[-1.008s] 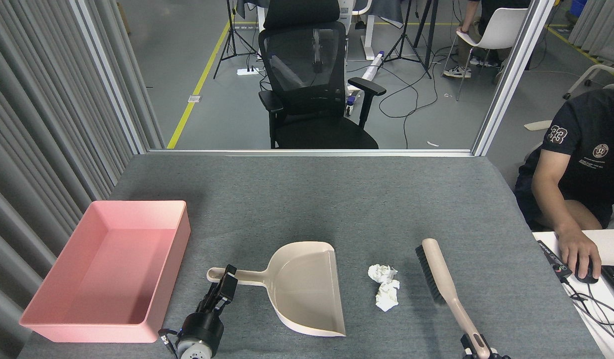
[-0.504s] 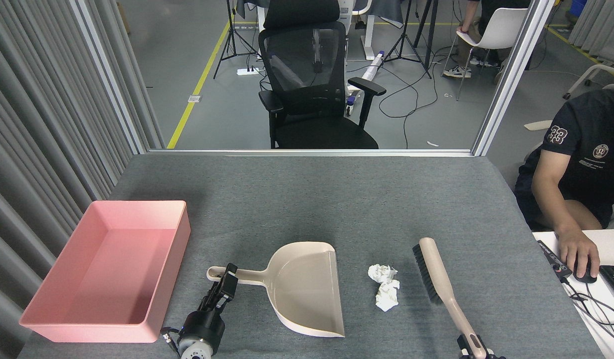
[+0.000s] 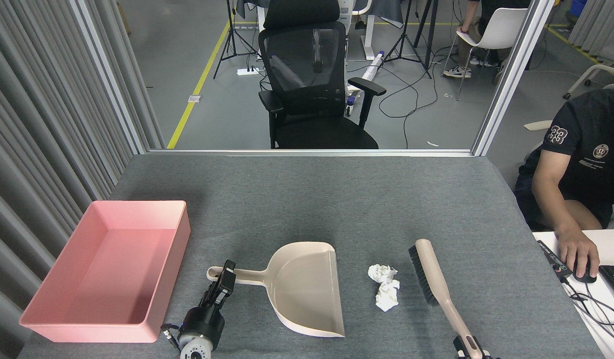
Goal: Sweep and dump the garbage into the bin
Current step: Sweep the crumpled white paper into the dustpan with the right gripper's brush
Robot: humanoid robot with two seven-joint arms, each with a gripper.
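Observation:
Two crumpled white paper wads (image 3: 384, 286) lie touching each other on the grey table. To their left, the beige dustpan (image 3: 307, 289) opens toward them. My left gripper (image 3: 226, 279) is closing across the dustpan's handle (image 3: 247, 275). To the right of the wads is the beige brush (image 3: 431, 274), bristles facing them and a short gap away. My right gripper (image 3: 469, 348) is shut on the brush's handle at the bottom edge, mostly cut off. The pink bin (image 3: 107, 269) stands empty at the left.
A person's arm and hand (image 3: 578, 249) rest on a mouse at a white desk beyond the table's right edge. Grey curtains run along the left. A black office chair (image 3: 311, 85) stands behind the table's far edge.
The brush has shifted left, closer to the paper wads. My left gripper has crept slightly forward on the dustpan handle. The wads and the bin have not moved.

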